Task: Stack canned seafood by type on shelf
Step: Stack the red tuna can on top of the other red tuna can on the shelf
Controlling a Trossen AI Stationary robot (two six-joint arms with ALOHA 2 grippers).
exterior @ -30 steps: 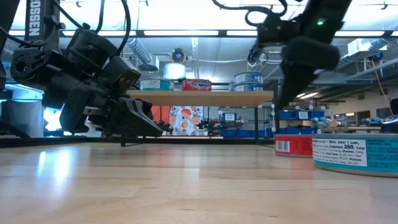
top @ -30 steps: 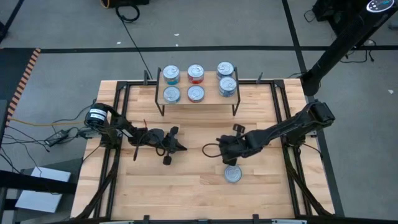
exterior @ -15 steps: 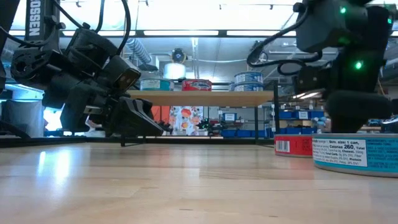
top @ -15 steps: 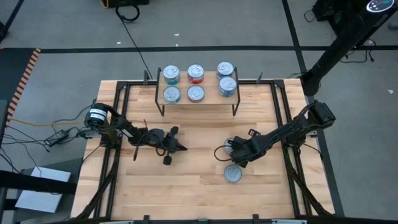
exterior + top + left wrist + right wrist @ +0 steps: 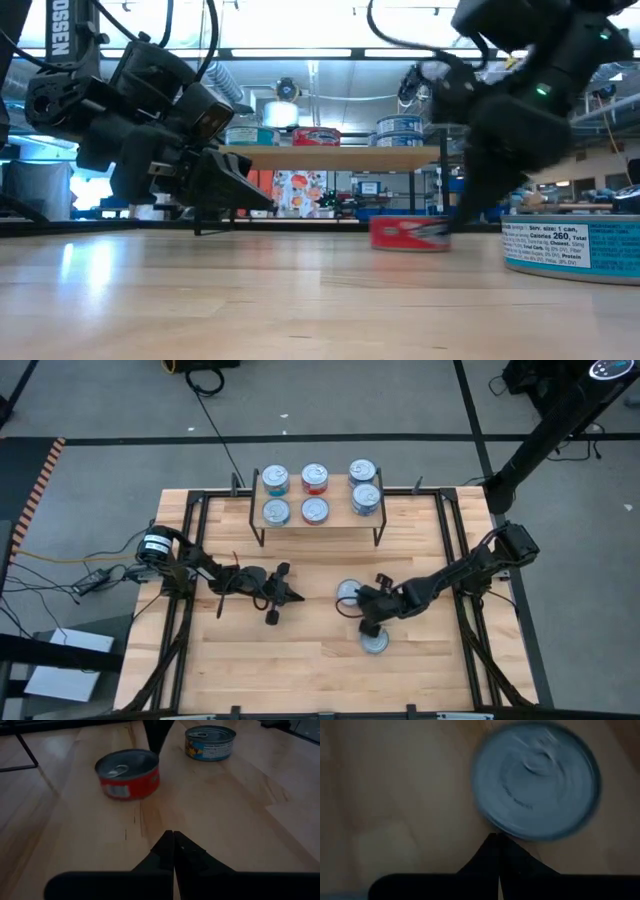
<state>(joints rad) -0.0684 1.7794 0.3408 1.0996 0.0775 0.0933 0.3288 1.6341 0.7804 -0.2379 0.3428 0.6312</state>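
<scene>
On shelf (image 5: 318,524) six tins (image 5: 315,478), two tins (image 5: 374,641) on table

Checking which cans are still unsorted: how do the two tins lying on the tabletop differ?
The red-labelled round tin lies nearer the small light-wood shelf; the teal-labelled round tin lies nearer the table's front edge. The shut right gripper sits between them, its tip by the red one's rim. Both stand upright, silver pull-tab lids up.

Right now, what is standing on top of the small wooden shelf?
On the shelf, six cans stand as silver lids in two rows of three; side labels show teal, red and blue. Cans are visible under those lids.
</scene>
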